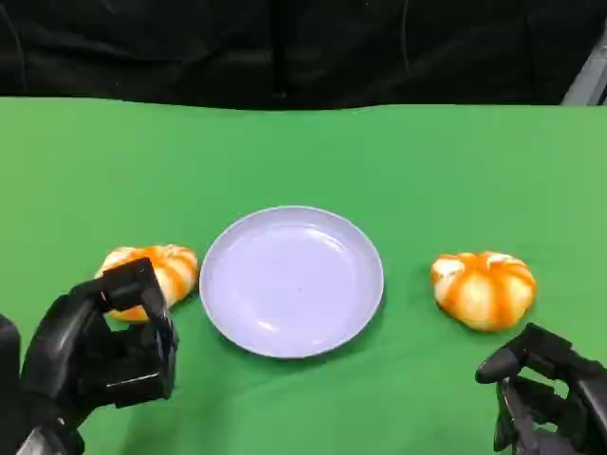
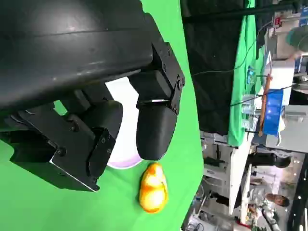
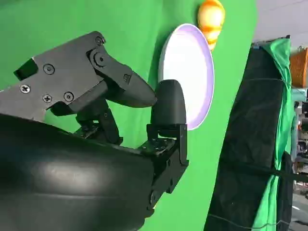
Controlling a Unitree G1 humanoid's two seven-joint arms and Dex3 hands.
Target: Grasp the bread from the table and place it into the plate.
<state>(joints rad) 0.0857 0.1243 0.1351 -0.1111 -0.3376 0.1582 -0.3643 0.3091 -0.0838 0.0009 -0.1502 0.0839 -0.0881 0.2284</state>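
A lavender plate (image 1: 291, 282) lies in the middle of the green table. One orange-and-white bread (image 1: 163, 268) sits just left of the plate, and a second bread (image 1: 484, 289) sits to its right. My left hand (image 1: 100, 346) hovers at the near side of the left bread, fingers apart and holding nothing, partly covering the bread's near edge. My right hand (image 1: 550, 398) is low at the front right, a little short of the right bread, also holding nothing. In the left wrist view my left hand (image 2: 96, 120) has the plate (image 2: 126, 144) and the right bread (image 2: 153, 187) beyond its fingers.
The green cloth (image 1: 427, 171) covers the whole table up to a black curtain (image 1: 285, 47) at the back. The right wrist view looks past my right hand (image 3: 120, 106) to the plate (image 3: 187, 67) and the left bread (image 3: 211, 17).
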